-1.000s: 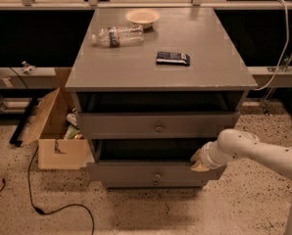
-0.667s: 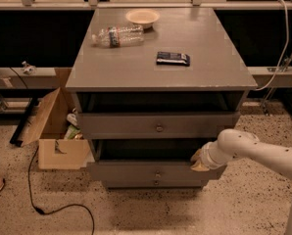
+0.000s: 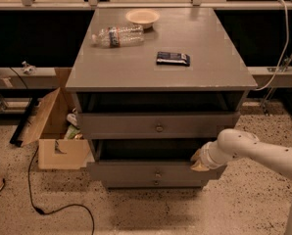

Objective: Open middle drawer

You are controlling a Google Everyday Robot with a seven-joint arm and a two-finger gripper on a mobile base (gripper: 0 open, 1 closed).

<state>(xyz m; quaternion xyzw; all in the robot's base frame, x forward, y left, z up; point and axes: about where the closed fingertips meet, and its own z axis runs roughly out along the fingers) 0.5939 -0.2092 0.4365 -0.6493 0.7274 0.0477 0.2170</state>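
The grey cabinet (image 3: pixel 160 58) has three drawer fronts stacked below its top. The middle drawer (image 3: pixel 131 171) is a wide shallow grey front with a small round knob (image 3: pixel 157 173) at its centre. It stands a little forward of the cabinet, with a dark gap above it. My gripper (image 3: pixel 199 161), on a white arm coming in from the right, sits at the right end of that drawer's top edge, against the front. The upper drawer (image 3: pixel 136 125) also juts out, with a dark opening above it. The lowest front (image 3: pixel 136 183) shows only as a thin strip.
On the cabinet top lie a plastic bottle (image 3: pixel 117 35), a pale bowl (image 3: pixel 142 17) and a dark flat packet (image 3: pixel 173 58). An open cardboard box (image 3: pixel 58 131) and a black cable (image 3: pixel 43 207) lie on the speckled floor at the left. A rail runs behind.
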